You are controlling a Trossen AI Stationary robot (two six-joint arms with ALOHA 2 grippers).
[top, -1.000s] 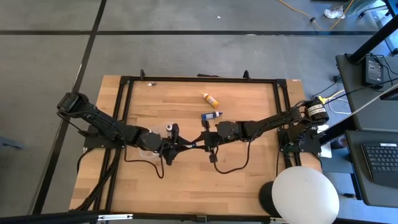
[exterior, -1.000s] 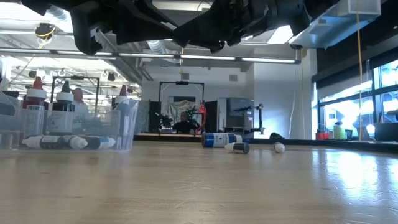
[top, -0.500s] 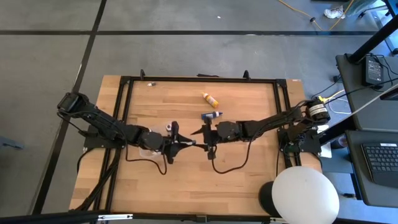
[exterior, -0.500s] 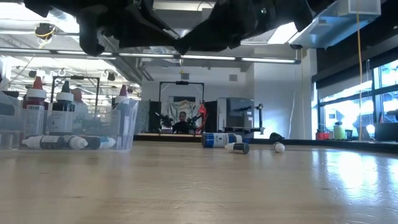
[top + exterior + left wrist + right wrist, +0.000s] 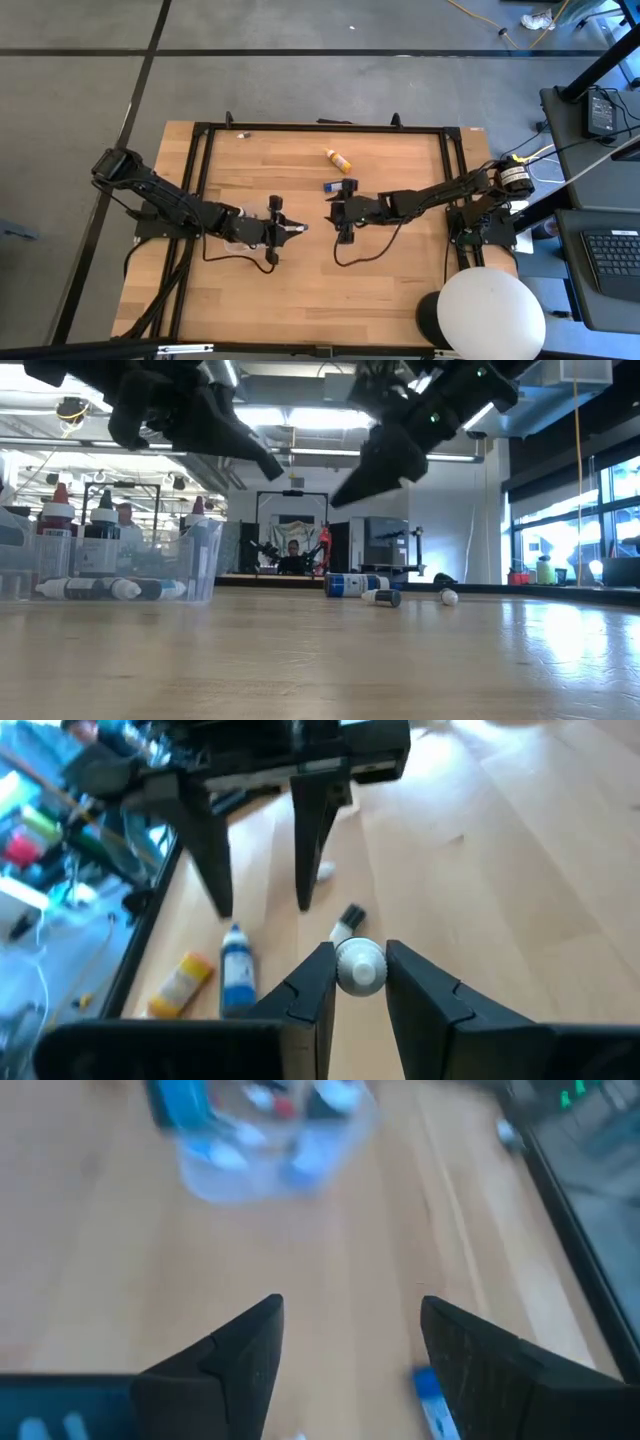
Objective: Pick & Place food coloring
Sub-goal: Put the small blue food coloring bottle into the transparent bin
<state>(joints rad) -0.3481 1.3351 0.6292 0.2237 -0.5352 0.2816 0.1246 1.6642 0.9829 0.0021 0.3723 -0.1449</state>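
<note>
My landmark is the clear plastic tray (image 5: 190, 565), which sits on the wooden table (image 5: 300, 290) inside its black metal frame (image 5: 320, 128). Off the table's edge on the side away from the tray I see a white round lamp shade (image 5: 492, 310), and beyond that a keyboard (image 5: 610, 262) on a dark desk.

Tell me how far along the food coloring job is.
Several bottles already stand in the clear tray. The left gripper is shut on a white-capped bottle; the right gripper is open and empty. A yellow bottle and a blue bottle remain on the table.
</note>
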